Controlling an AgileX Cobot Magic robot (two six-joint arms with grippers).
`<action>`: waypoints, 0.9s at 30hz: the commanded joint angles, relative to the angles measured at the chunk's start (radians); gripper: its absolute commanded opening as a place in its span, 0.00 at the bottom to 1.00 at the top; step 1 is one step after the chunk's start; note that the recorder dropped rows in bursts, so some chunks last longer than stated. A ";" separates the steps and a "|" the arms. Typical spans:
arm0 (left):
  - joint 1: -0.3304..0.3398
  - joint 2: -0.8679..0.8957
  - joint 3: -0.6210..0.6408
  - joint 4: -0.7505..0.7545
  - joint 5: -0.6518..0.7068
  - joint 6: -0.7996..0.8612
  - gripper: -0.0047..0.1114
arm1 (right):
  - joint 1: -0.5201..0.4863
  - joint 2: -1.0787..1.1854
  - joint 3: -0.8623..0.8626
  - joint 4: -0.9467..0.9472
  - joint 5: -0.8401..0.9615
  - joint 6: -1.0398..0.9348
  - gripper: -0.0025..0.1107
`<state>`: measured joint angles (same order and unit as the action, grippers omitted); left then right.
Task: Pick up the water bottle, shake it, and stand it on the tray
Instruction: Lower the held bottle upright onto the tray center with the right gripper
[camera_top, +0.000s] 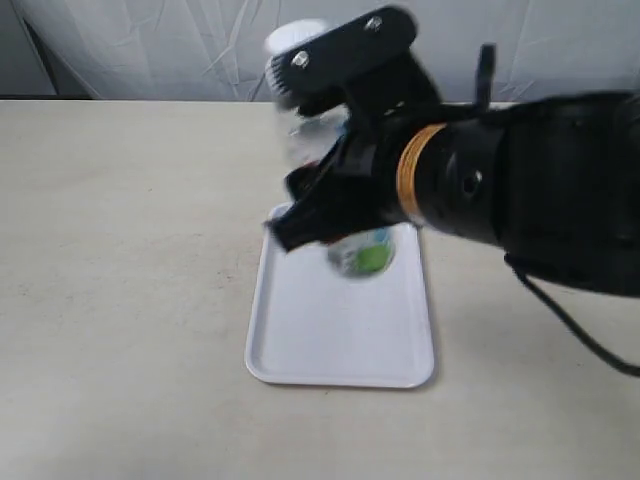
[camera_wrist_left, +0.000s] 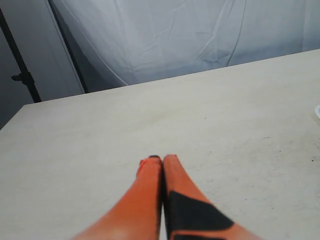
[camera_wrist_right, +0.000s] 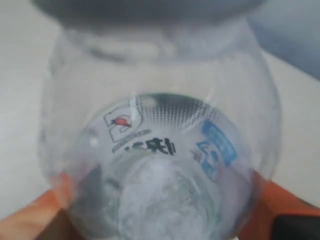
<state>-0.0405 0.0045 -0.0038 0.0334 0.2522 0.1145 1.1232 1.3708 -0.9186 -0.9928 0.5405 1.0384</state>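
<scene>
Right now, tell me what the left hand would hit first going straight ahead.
Likely nothing: the left hand points along the table toward the white curtain; depth is unclear.

Your exterior camera sits raised at the near side and looks down across the table (camera_top: 120, 250) to the white curtain (camera_top: 150, 50) at the far edge, with the right arm (camera_top: 520, 190) close to the lens. Your left wrist camera rides low, facing along the left gripper (camera_wrist_left: 162, 159) over bare table to that same curtain. Your right wrist camera is so near the water bottle (camera_wrist_right: 160, 150) that it fills the frame; the exterior view shares that bottle, blurred.
</scene>
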 joint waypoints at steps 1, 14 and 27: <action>0.000 -0.005 0.004 0.000 -0.013 -0.001 0.04 | -0.065 -0.016 -0.043 -0.076 0.288 0.123 0.01; 0.000 -0.005 0.004 0.005 -0.013 -0.001 0.04 | -0.191 -0.090 0.023 0.447 -0.380 -0.403 0.01; 0.000 -0.005 0.004 0.005 -0.013 -0.001 0.04 | -0.350 -0.031 0.136 0.454 -0.541 -0.411 0.01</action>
<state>-0.0405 0.0045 -0.0038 0.0334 0.2522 0.1145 0.8258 1.3198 -0.7877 -0.5544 0.1147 0.6556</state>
